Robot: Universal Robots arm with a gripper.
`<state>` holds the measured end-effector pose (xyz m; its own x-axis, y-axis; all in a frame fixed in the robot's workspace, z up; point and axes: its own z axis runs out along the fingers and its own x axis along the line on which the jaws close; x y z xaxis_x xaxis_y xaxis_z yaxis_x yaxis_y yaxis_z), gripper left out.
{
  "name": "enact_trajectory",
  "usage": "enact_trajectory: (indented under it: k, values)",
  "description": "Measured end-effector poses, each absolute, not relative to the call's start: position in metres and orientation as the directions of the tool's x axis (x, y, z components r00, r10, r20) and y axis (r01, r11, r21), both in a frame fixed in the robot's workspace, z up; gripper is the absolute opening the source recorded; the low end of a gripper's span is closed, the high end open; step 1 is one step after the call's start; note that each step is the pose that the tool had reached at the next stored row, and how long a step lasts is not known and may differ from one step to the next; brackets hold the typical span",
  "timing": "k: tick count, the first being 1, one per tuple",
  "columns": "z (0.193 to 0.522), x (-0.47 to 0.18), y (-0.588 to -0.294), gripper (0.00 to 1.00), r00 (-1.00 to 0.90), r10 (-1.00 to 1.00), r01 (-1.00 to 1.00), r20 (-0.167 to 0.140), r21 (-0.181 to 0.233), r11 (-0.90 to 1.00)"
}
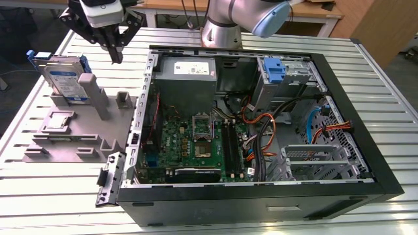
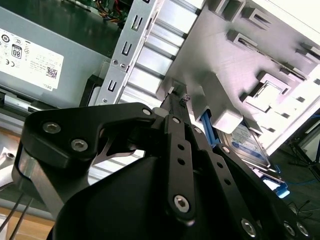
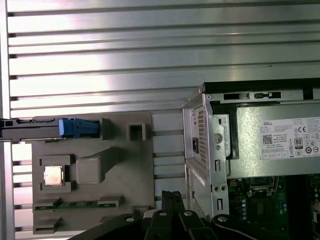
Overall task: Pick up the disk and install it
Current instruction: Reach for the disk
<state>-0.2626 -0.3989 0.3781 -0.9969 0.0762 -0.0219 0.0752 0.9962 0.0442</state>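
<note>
The disk [image 1: 65, 79] stands on edge in a slot at the far end of a grey fixture [image 1: 72, 134], at the exterior view's left. It is silver-grey with a white-and-blue label and a blue bracket. In the first wrist view the disk [image 3: 45, 129] shows edge-on, and in the second wrist view the disk [image 2: 246, 142] lies partly behind the fixture's post. My gripper [image 1: 117, 59] hangs above the fixture, a little to the right of the disk and apart from it. Its fingers [image 2: 176, 107] are shut with nothing between them, and the fingertips [image 3: 170, 197] meet in the first wrist view.
An open computer case [image 1: 385, 188] lies on the slatted metal table [image 1: 385, 83]. Inside are a grey power supply [image 1: 188, 71], a motherboard [image 1: 196, 147], cables and a blue clip [image 1: 273, 68] at a drive bay. The fixture also holds a chip [image 3: 52, 176]. The arm's base [image 1: 222, 27] stands behind the case.
</note>
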Motion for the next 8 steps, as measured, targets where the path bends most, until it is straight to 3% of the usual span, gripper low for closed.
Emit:
enact_trajectory:
  k: [8]
  values:
    - [0.3777, -0.2650, -0.3989, 0.10, -0.997, 0.076, 0.075, -0.022, 0.044, 0.996]
